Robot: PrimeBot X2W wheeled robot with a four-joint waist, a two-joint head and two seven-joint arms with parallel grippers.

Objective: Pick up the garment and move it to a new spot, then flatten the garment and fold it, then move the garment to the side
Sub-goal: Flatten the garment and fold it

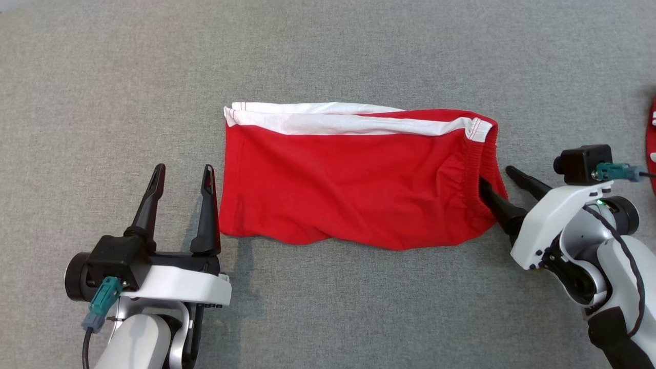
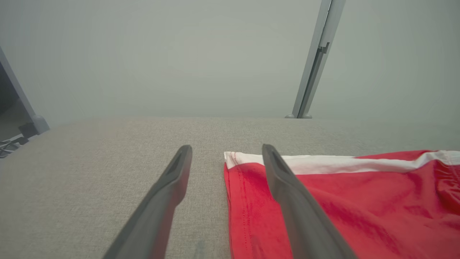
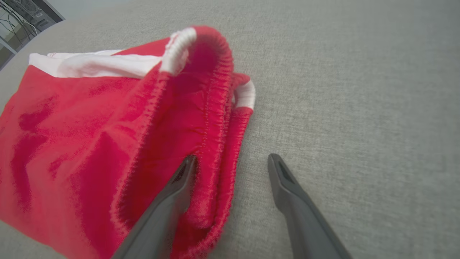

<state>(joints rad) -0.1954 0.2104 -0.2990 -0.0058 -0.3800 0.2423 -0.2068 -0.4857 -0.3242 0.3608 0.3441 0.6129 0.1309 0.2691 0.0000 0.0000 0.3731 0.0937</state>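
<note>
Garment: red shorts [image 1: 348, 189], white stripe along the far edge, lying mid-scene on the grey fabric surface [image 1: 328, 51].
Left gripper [image 1: 183, 168]: jaws apart, empty, just beside the shorts' left edge.
Right gripper [image 1: 495, 175]: jaws apart, one finger against the elastic waistband [image 3: 215, 108] at the right end.

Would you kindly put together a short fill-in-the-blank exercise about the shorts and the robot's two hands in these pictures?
1. The shorts lying on the grey table cover are ___ with a white band along the far edge.
2. The left hand, beside the shorts, holds ___.
3. One finger of the right hand pokes into the shorts' elastic ___.
4. Both hands have their fingers ___.
Missing words: red; nothing; waistband; open.
</note>
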